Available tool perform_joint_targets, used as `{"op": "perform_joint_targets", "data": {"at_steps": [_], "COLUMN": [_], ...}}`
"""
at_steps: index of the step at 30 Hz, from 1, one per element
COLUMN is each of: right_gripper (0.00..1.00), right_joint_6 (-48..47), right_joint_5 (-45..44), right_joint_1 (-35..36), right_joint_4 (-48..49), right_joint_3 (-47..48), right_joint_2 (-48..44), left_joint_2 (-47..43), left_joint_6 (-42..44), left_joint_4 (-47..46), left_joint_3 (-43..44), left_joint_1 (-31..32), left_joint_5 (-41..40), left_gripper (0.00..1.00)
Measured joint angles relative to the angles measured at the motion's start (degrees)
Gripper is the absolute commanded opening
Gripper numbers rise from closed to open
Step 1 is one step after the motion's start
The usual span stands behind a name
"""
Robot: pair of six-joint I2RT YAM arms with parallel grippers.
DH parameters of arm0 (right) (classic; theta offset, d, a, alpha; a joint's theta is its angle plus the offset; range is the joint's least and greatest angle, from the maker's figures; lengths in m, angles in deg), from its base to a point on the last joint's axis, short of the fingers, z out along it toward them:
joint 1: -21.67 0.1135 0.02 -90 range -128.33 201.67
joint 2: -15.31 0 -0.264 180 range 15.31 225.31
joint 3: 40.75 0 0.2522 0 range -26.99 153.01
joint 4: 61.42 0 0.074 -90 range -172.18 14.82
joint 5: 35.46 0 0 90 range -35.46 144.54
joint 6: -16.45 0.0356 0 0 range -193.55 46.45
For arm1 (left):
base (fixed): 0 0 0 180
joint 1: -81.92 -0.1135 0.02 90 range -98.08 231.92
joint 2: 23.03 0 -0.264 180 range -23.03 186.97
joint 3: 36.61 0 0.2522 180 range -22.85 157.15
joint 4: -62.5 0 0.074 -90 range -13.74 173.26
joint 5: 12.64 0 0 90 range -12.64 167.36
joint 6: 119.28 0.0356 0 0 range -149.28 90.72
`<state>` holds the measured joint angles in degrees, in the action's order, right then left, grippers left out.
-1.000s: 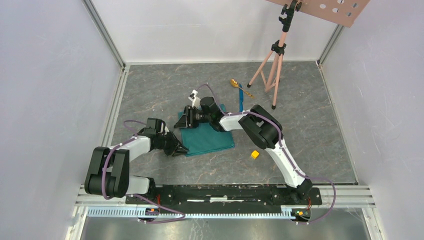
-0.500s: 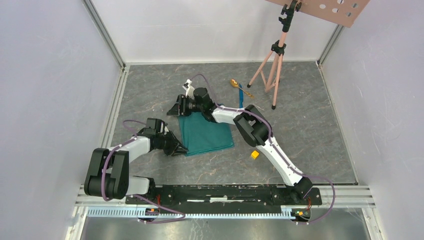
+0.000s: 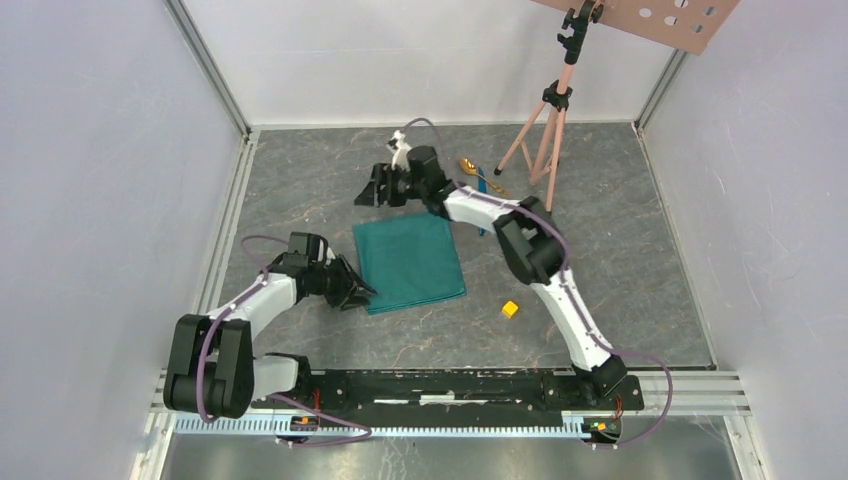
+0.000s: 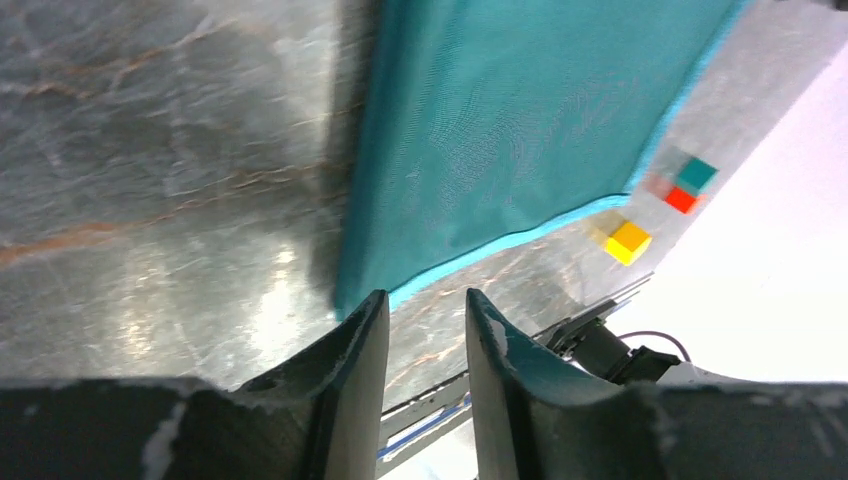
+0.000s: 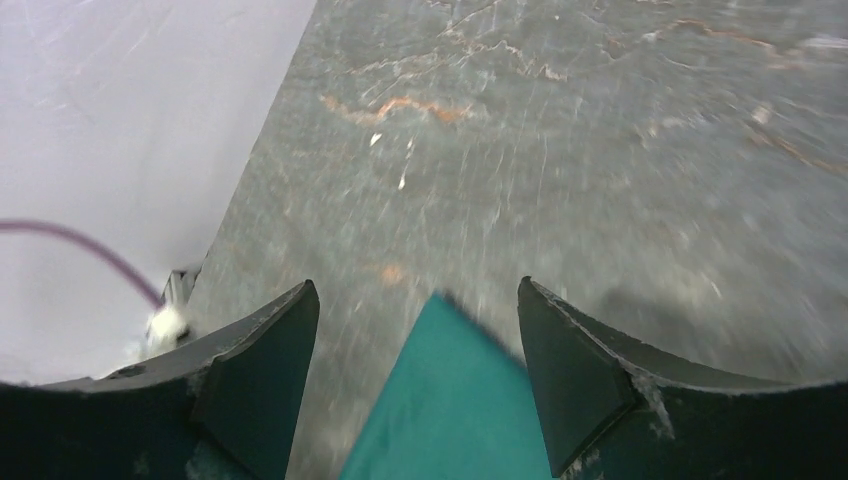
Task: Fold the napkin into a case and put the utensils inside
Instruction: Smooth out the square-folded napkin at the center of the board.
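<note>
Grey stone-patterned table [image 3: 620,250], smooth and a little glossy, is closed in by plain pale walls [image 3: 90,150]. At the centre of the top view the napkin [image 3: 408,262] lies flat, a teal-green, almost square piece of soft cloth with a lighter hem. The gold spoon [image 3: 468,166] and the slim blue knife [image 3: 480,185] lie together at the upper middle, near a foot of a pink tripod [image 3: 545,130] and apart from the cloth. A small yellow cube [image 3: 510,309] sits to the lower right of the napkin. The left wrist view shows also a red cube [image 4: 682,200] and a teal cube [image 4: 697,174], both blurred.

Half a second ago the right gripper [image 3: 378,187] was at the upper left corner of the cloth. Now it is higher in the frame, off the cloth, and the whole napkin is uncovered. The left gripper [image 3: 362,294] has hardly moved.

The right arm stretches far forward, its fingers wide apart and empty, with the cloth corner below them in its wrist view. The left arm is bent low, its fingers only slightly apart and holding nothing, the tips just beside the lower left corner of the napkin
</note>
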<state>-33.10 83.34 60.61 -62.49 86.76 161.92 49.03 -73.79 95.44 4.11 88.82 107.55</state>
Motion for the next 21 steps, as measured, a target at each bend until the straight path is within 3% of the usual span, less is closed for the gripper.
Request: {"op": "perform_joint_targets", "data": {"at_steps": [5,9,15,21], "right_gripper": [0.76,0.76,0.75,0.75], "right_joint_6": [-3.06,-3.3,-3.23,-3.23], "right_joint_5": [2.23,5.77,8.79,10.73], "right_joint_1": [-3.58,-6.62,-8.33,-8.68], "right_joint_4": [-0.24,4.37,6.01,5.92], "right_joint_3": [-17.31,-27.96,-35.36,-35.52], "right_joint_2": [-18.95,-29.03,-28.72,-24.02], "left_joint_2": [-2.47,1.25,17.57,32.13], "left_joint_6": [-0.02,0.0,0.04,0.09], "left_joint_4": [1.55,1.7,0.48,0.44], "left_joint_3": [5.97,14.21,27.89,37.18], "left_joint_1": [0.0,-0.02,-1.46,-3.19], "left_joint_5": [0.74,0.94,-0.07,-1.01], "left_gripper": [0.44,0.43,0.39,0.38]}}
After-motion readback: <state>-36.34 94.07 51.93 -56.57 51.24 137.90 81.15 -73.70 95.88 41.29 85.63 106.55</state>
